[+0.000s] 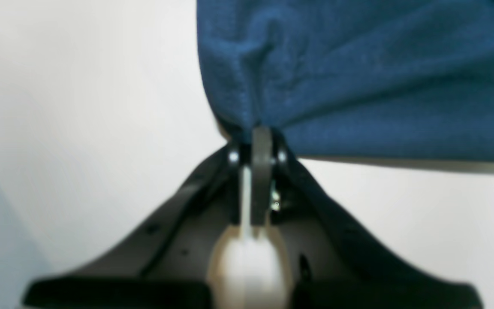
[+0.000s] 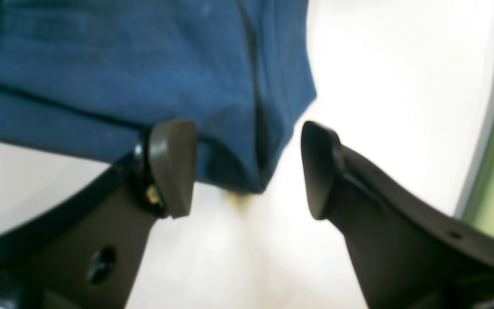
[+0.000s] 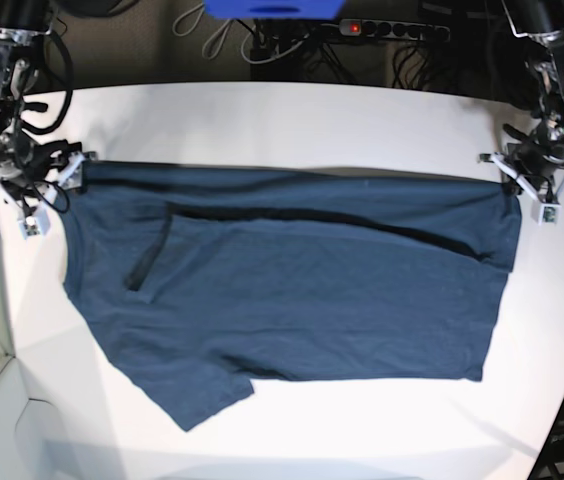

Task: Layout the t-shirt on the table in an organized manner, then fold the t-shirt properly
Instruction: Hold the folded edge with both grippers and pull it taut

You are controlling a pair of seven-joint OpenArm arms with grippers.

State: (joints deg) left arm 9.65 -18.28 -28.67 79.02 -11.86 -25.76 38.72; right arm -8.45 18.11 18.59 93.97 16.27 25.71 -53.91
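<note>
Nearest me, one navy t-shirt (image 3: pixel 292 290) lies spread on my smooth white counter (image 3: pixel 292 120), its soft knit creased. At its far corners, my left claw (image 1: pixel 260 133) is pinched closed on the hem; my right claw (image 2: pixel 247 169) gapes wide, gripping nothing.

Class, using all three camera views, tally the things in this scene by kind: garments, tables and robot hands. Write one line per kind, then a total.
Garments: 1, the t-shirt, navy blue.
Tables: 1, the table, white.
Robot hands: 2, the left hand shut on a corner of the t-shirt, the right hand open at another corner.
Total: 4
</note>
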